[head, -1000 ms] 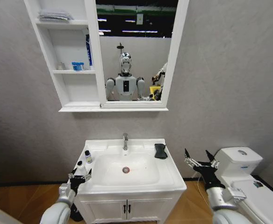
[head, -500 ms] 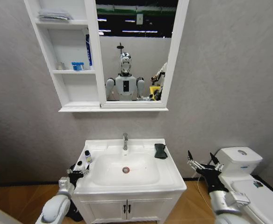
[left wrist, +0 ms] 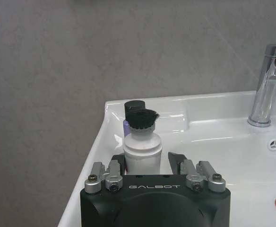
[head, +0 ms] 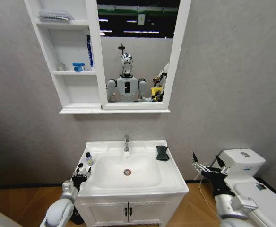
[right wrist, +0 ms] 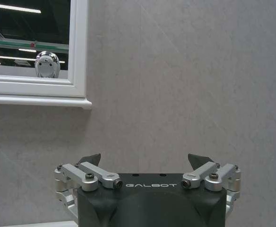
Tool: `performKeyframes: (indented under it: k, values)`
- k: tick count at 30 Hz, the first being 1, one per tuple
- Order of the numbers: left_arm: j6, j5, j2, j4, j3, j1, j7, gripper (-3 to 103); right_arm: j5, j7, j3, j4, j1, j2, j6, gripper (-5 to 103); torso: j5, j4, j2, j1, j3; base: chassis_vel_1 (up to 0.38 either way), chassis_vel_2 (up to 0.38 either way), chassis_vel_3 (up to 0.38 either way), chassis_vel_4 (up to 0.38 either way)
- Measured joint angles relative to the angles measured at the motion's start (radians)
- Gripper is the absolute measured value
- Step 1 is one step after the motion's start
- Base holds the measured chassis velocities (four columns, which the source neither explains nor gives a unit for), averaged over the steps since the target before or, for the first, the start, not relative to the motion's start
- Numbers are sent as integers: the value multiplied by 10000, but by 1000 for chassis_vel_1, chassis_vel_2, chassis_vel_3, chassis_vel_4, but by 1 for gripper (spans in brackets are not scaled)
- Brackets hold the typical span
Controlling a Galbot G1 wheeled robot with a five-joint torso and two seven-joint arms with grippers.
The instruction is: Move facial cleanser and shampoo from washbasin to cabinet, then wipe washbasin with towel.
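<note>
The left gripper (left wrist: 149,163) has its fingers spread around a small white bottle (left wrist: 142,150) at the washbasin (head: 173,171) left edge. It looks light, smooth and easy to tip; hold its body. A second bottle (head: 89,158) stands just behind. The right gripper (head: 209,166), fingers spread, waits beside the toilet (head: 244,165).

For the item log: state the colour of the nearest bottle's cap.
Black, on a white bottle; left wrist view.

i see two small bottles standing up at the left edge of the white washbasin (head: 171,182): a white bottle with a black cap (left wrist: 142,144) and a purple bottle (left wrist: 133,113) behind it. the black towel (head: 162,152) lies folded at the back right corner. the white cabinet (head: 62,56) hangs above.
</note>
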Motion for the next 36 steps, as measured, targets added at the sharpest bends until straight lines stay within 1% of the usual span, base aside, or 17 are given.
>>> performKeyframes:
  k: [1, 4, 8, 11, 14, 15, 18, 19, 22, 23, 25, 26, 28, 31, 34, 35, 36]
  values:
    - [0, 0, 0, 0, 0, 0, 0, 53, 0, 0, 0, 0, 0, 0, 0, 100, 0, 0, 0, 0, 0, 0, 0, 0, 0]
    - [21, 67, 9, -335, -176, 227, -47, 37, -6, 100, -73, -3, 88, -29, -77, 100, -1, 0, 0, 1, 0, 0, 0, 0, 0]
    - [104, -83, 205, -987, -370, 420, -211, 34, -13, 159, -86, 2, 115, -80, -116, 100, -3, 1, 0, 0, 0, 0, 0, 0, 0]
    - [647, -819, 718, -2179, -650, 567, -816, 34, -7, 178, -83, 3, 114, -138, -151, 100, -1, 1, 0, 0, 0, 0, 0, 0, 0]
    - [1795, -2395, 2032, -3677, -1129, 264, -1887, 34, 5, 190, -98, -15, 175, -241, -248, 100, -2, 2, 1, 0, -1, 0, 0, 0, 0]
    - [1795, -2395, 2032, -3677, -1129, 264, -1887, 34, 5, 190, -98, -15, 175, -241, -248, 100, -2, 2, 1, 0, -1, 0, 0, 0, 0]
    - [3084, -4766, 3968, -4583, -1469, -779, -3152, 34, -16, 262, -161, -40, 260, -395, -365, 100, 0, 1, 1, 0, -1, 0, 0, 0, 0]
    - [3084, -4766, 3968, -4583, -1469, -779, -3152, 34, -16, 262, -161, -40, 260, -395, -365, 100, 0, 1, 1, 0, -1, 0, 0, 0, 0]
    - [4027, -6952, 5436, -4678, -1481, -2297, -3983, 34, -124, 304, -211, -55, 201, -450, -391, 100, -3, 1, 0, 1, 0, 0, 0, 0, 0]
    - [4027, -6952, 5436, -4678, -1481, -2297, -3983, 34, -124, 304, -211, -55, 201, -450, -391, 100, -3, 1, 0, 1, 0, 0, 0, 0, 0]
    - [4510, -8664, 6389, -4377, -1161, -3832, -4323, 34, -211, 305, -238, -62, 50, -456, -391, 100, -1, -1, 0, 1, 0, 0, 0, 0, 0]
    - [4510, -8664, 6389, -4377, -1161, -3832, -4323, 34, -211, 305, -238, -62, 50, -456, -391, 100, -1, -1, 0, 1, 0, 0, 0, 0, 0]
    - [4797, -9730, 7049, -3737, -679, -5345, -4370, 34, -260, 304, -276, -63, -41, -476, -389, 100, 2, -2, 0, 1, 0, 0, 0, 0, 0]
    - [5005, -10182, 7447, -3078, -128, -6532, -4088, 34, -330, 299, -323, -64, -66, -502, -387, 100, -2, 0, 1, 1, 0, 0, 0, 0, 0]
    - [5067, -10193, 7654, -2460, 574, -7631, -3700, 34, -398, 296, -391, -71, -65, -501, -388, 100, -3, 2, 0, 1, 0, 0, 0, 0, 0]
    - [5072, -10201, 7709, -1975, 1317, -8655, -3540, 34, -458, 293, -474, -71, -41, -493, -407, 100, -1, 1, 1, 1, 0, 0, 0, 0, 0]
    - [5072, -10201, 7709, -1975, 1317, -8655, -3540, 34, -458, 293, -474, -71, -41, -493, -407, 100, -1, 1, 1, 1, 0, 0, 0, 0, 0]
